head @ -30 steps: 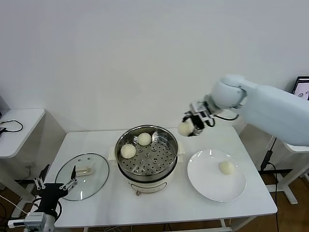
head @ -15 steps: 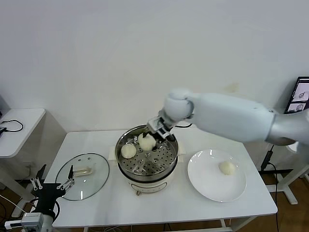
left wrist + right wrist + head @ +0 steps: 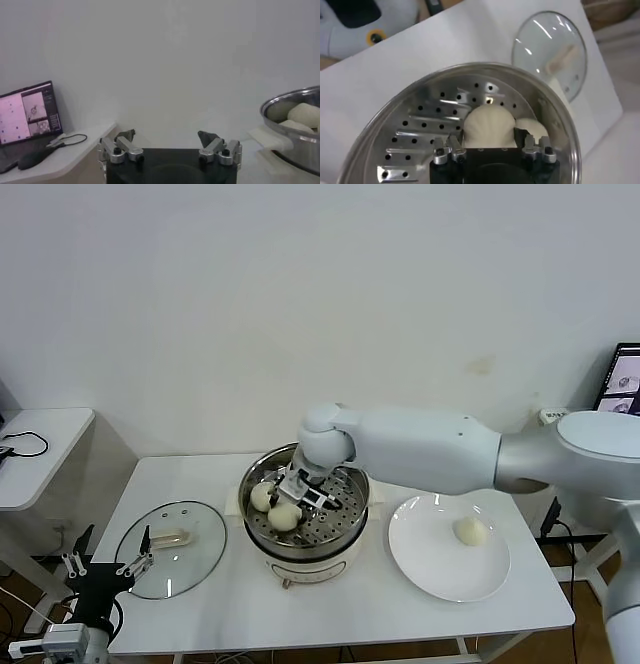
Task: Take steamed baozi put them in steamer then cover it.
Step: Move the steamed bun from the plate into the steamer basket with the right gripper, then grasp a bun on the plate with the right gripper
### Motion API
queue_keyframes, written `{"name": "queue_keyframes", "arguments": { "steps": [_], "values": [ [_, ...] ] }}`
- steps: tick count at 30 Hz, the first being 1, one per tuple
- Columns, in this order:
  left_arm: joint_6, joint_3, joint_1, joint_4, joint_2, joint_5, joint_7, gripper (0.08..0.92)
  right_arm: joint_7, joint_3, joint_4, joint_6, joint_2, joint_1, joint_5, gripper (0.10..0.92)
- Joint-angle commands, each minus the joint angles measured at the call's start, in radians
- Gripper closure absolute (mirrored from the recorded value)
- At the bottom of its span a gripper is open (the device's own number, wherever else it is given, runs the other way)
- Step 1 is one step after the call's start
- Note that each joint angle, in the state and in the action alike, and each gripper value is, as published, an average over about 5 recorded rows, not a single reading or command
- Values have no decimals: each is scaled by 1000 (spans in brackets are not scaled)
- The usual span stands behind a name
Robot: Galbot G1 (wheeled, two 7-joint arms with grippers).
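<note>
Right gripper [image 3: 291,502] clamps a baozi [image 3: 488,126] inside the steamer [image 3: 352,522]; another bun [image 3: 261,496] sits just beside it. Left gripper [image 3: 169,143] gapes, parked.

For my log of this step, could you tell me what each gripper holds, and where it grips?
The right gripper holds a baozi by its sides, inside the steamer. The left gripper is open, holding nothing.

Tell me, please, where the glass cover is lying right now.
In the head view the cover lies flat on the white table at the robot's left, beside the steamer, handle up, just ahead of the parked left gripper.
</note>
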Motion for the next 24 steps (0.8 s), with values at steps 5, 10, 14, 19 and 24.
{"name": "queue_keyframes", "arguments": {
  "steps": [5, 10, 14, 19, 24],
  "values": [
    [-1, 4, -3, 4, -3, 0, 0, 177, -22, -24, -2, 95, 33, -7, -73, 396],
    [-1, 4, -2, 2, -3, 0, 0, 177, -16, -22, 6, 100, 25, 4, -70, 387],
    [-1, 4, 0, -1, -4, 0, 0, 177, -11, -13, 20, 100, 5, 28, -59, 332],
    [-1, 6, -1, -3, -2, 0, 0, 177, -19, 2, 55, 92, -56, 79, -34, 216],
    [-1, 11, -7, -4, 3, 0, 1, 177, -50, 36, 103, 57, -165, 129, 10, 203]
  ]
}}
